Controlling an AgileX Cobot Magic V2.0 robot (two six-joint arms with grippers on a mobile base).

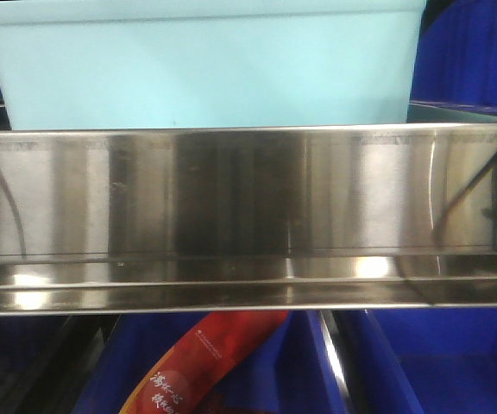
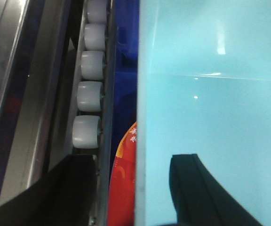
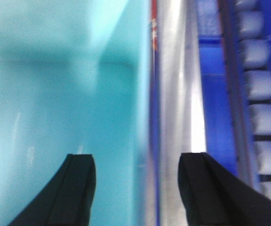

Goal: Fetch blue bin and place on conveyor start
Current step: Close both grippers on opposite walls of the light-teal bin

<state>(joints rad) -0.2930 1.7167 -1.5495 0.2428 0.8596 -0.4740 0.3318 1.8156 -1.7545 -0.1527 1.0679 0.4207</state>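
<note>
Looking from the front, you see the blue bin (image 1: 205,65) at the top of the picture. It sits just above the shiny steel shelf (image 1: 248,216), and the shelf hides its bottom edge. Dark blue crates (image 1: 468,60) show beside the bin and also under the shelf. A red packet (image 1: 210,362) with white writing lies down there among the lower crates.

Your left pincer (image 2: 133,160) is at one side wall of the bin. Its two black fingers (image 2: 196,188) are apart. One finger is over the inside of the bin and the other is outside it, with the thin wall between them. They are not squeezing the wall. Just outside that wall you can see a bit of the red packet, and next to it a row of white rollers (image 2: 91,70).

Your right pincer (image 3: 136,160) is at the other side wall. That view is blurry, but its fingers (image 3: 79,188) are apart too. One is over the inside of the bin and one is outside, over a shiny steel strip. More rollers (image 3: 262,94) run along the far side, next to a dark blue crate.
</note>
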